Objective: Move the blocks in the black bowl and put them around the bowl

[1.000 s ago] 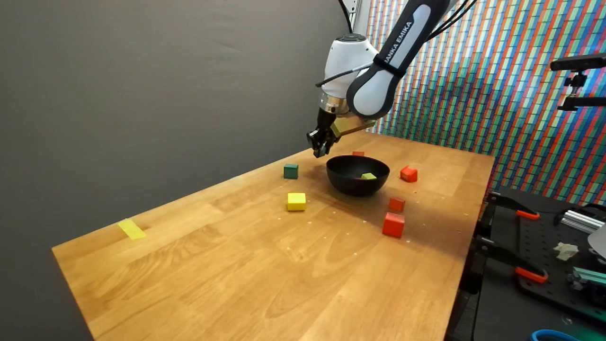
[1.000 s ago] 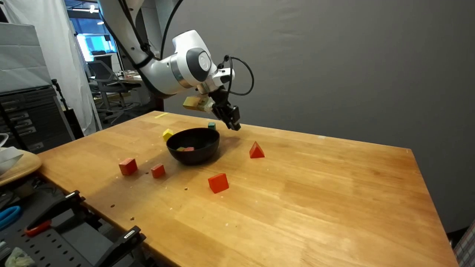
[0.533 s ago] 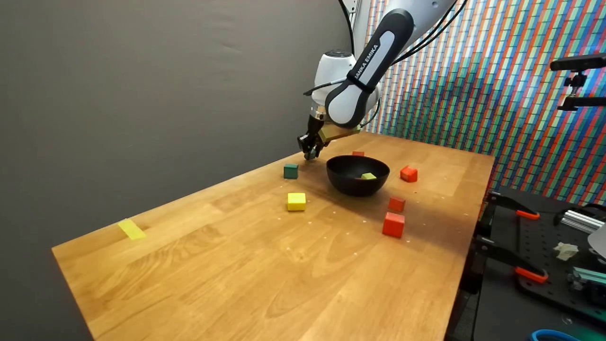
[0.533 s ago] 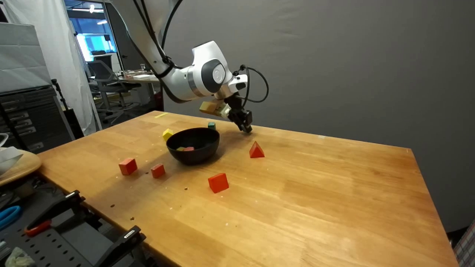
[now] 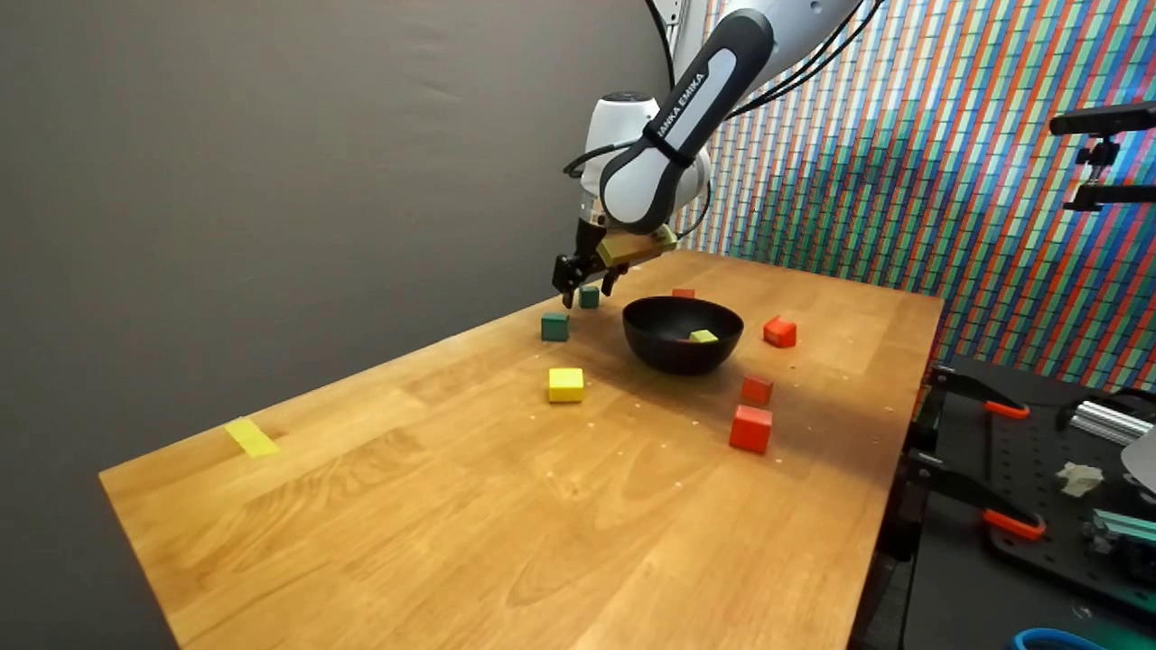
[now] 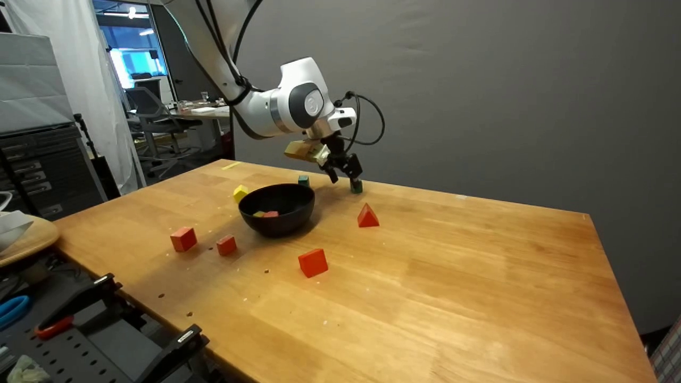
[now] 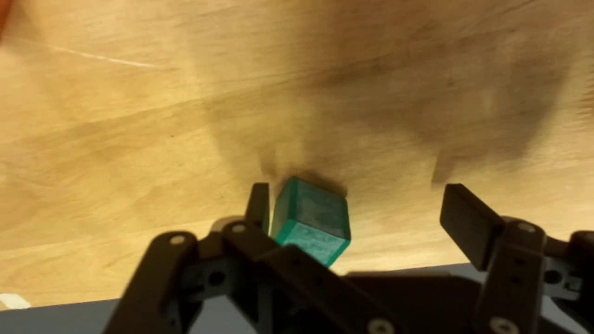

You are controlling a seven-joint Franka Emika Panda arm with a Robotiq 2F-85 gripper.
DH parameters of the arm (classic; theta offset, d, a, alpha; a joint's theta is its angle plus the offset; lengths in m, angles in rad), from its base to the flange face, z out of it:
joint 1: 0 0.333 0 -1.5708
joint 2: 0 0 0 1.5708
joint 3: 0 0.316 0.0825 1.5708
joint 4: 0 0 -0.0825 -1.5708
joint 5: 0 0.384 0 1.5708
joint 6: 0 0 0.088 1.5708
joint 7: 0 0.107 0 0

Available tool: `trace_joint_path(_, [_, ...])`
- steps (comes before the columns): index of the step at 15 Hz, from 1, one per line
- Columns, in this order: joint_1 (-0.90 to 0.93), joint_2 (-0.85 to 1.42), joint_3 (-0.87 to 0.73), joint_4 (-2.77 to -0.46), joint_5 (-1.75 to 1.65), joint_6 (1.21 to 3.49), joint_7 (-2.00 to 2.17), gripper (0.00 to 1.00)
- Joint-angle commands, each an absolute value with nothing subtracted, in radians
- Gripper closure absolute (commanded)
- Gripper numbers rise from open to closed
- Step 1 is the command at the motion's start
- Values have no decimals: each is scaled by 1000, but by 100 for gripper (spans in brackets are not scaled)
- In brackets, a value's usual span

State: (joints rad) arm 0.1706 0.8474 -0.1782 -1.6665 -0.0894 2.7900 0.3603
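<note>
Reference point: the black bowl, upright on the table, presumably so that its contents can be reached from above. The gripper stands between the bowl and the grey backdrop, fingers parted wide and gripping nothing. A green block lies between the fingers, off centre and close to one of them; contact cannot be confirmed. Step in hand (judged): release, the wide spacing serving to free this block at its position around the bowl. A second green block occupies the same side of the bowl. A yellow block stands near the bowl, roughly across it from a red pyramid block. Three red blocks stand on the side of the bowl away from the backdrop, which spreads the set around it. Inside the bowl lie a yellow-green block and a red piece; these probably await removal. Caution: raise the gripper vertically, as the nearer finger may tip or drag the block.
</note>
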Motion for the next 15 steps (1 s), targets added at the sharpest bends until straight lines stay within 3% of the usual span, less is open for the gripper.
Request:
trace_joint_path(1, [164,751,-153,-1709,-82,2675,292,0])
trace_joint_path(9, [165,460,-103,-1872,-154,2348,161,0])
trace_joint_path(15, [145,246,-54,-2111,-157,2347,164,0])
